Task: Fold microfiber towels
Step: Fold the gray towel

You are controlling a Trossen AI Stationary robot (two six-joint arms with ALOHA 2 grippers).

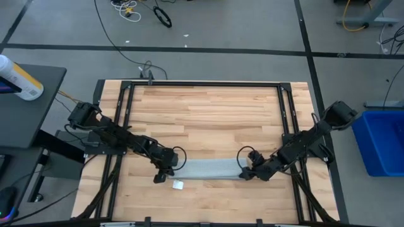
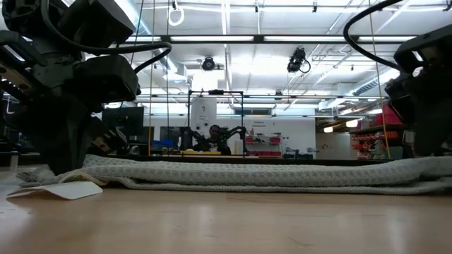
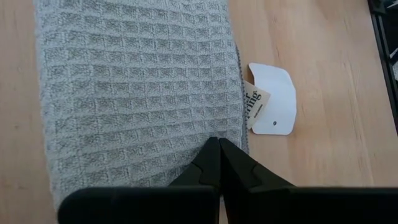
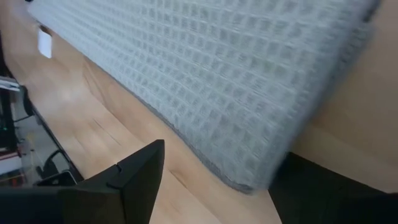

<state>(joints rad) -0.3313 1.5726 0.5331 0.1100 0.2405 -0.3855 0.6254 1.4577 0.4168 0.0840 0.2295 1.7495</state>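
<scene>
The light grey towel (image 1: 208, 169) lies flat on the wooden table near its front edge, folded into a narrow strip that runs left to right. Its white tag (image 1: 178, 185) lies on the wood at the strip's near left corner and also shows in the left wrist view (image 3: 273, 99). My left gripper (image 1: 163, 173) is shut at the strip's left end. My right gripper (image 1: 247, 171) is open at the strip's right end, with one finger on either side of the towel's end corner (image 4: 249, 180). I cannot tell whether they touch it. My left gripper has its shut fingertips (image 3: 219, 155) on the top of the towel's left end (image 3: 186, 134), close to the near edge by the tag. The fingers slant down from the table's left. The cloth lies flat and unbunched there. Whether any cloth is caught between the tips, I cannot tell.
Black frame rails (image 1: 126, 120) (image 1: 287, 120) run along both sides of the table. A blue bin (image 1: 382, 142) stands off the right edge. A dark side table with a bottle (image 1: 19, 79) stands off the left. Bare wood (image 1: 208, 113) lies behind the towel.
</scene>
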